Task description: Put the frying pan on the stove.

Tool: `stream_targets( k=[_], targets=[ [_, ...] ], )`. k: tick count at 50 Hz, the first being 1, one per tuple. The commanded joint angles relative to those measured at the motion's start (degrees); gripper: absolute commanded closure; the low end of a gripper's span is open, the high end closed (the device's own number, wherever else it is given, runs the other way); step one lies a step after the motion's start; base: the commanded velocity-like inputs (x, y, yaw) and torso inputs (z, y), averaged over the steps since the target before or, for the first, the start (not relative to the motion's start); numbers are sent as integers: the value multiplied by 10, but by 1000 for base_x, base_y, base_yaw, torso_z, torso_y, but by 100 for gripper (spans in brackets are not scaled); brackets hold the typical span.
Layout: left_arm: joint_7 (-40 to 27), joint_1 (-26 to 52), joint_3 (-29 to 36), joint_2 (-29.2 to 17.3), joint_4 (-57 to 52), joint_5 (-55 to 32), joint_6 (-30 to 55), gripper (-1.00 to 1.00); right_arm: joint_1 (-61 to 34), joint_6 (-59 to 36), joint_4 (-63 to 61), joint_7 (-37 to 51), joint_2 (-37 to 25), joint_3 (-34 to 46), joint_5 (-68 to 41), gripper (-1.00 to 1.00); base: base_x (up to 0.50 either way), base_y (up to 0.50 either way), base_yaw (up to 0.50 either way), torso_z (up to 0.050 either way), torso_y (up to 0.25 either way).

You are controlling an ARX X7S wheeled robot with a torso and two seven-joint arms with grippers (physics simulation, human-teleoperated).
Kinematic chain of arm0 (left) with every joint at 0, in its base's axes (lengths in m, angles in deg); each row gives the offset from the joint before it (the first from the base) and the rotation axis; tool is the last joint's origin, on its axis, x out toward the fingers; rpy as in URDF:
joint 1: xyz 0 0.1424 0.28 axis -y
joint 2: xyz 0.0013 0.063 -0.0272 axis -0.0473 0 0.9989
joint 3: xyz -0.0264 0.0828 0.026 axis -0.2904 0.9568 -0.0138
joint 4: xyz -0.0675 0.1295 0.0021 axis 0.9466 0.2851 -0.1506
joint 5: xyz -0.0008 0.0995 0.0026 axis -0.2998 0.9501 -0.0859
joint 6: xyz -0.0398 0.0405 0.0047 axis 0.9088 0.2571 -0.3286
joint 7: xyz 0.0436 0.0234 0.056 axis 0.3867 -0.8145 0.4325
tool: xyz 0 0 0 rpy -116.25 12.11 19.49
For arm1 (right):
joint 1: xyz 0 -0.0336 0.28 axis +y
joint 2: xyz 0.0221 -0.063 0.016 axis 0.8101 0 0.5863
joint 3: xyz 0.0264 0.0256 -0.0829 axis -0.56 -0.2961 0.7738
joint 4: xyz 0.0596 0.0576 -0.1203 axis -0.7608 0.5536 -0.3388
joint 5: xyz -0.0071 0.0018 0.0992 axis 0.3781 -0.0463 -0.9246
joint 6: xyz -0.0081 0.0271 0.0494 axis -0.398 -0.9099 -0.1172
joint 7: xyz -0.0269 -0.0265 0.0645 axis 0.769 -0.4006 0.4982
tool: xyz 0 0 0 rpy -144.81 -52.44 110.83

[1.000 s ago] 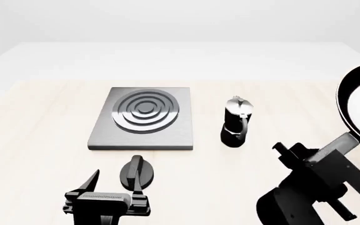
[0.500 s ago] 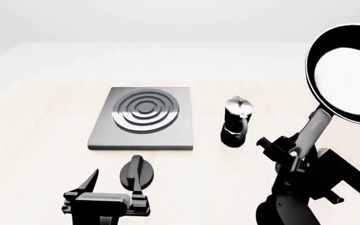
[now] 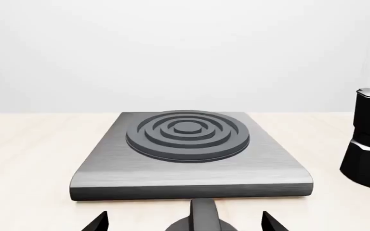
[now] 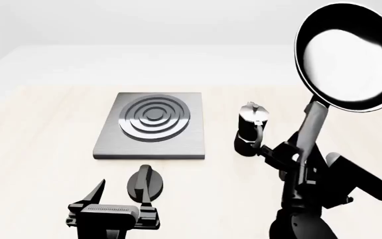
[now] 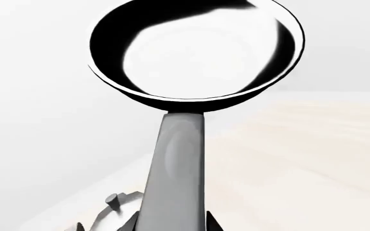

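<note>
Right gripper [image 4: 302, 160]: closed on the handle of the frying pan [image 4: 347, 56], holding it lifted clear of the table [image 4: 38, 129] with the handle running steeply up from the jaws. Head view showed the pan bowl raised high at the right side of the scene, its shiny inside turned toward the camera, well apart from the stove [image 4: 152, 126]. Stove lay flat on the table left of centre, its ring burner bare. Moka pot [image 4: 250, 128] stood upright between the stove and the right gripper, close to the gripper and apart from the stove. Small black knob [image 4: 147, 182] lay on the table just in front of the stove's near edge. Left gripper [image 4: 116, 200] hung low at the near edge with its fingers spread and nothing between them, the knob just beyond its tips.

Left wrist view: stove [image 3: 191, 154] seen along the table, concentric rings raised on its plate; moka pot [image 3: 369, 144] partly cut off at the frame's edge; two finger tips [image 3: 98, 223] of the left gripper apart, with the knob [image 3: 202, 219] showing between them.

Right wrist view: pan handle [image 5: 177, 168] ran out from the jaws to the round bowl [image 5: 198, 50], black rim around a bright reflective inside, table surface behind.
</note>
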Motion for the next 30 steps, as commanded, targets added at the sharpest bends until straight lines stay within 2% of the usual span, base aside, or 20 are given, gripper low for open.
stream_targets(
  k=[1,24,30],
  targets=[
    [-1,0,1,-1,3,-2,-4,-100,-11,-7,-41,-31,-18,24,21,100,0,0,0,0,0],
    [-7,-2,1,-8,-4,-5,-1,-100,-39,-20,-46,-91,-25,82,24,100,0,0,0,1,2],
    [-8,2,4,-8,-4,-3,2,-100,-64,-31,-41,-144,-39,110,15,100,0,0,0,0,2]
  ],
)
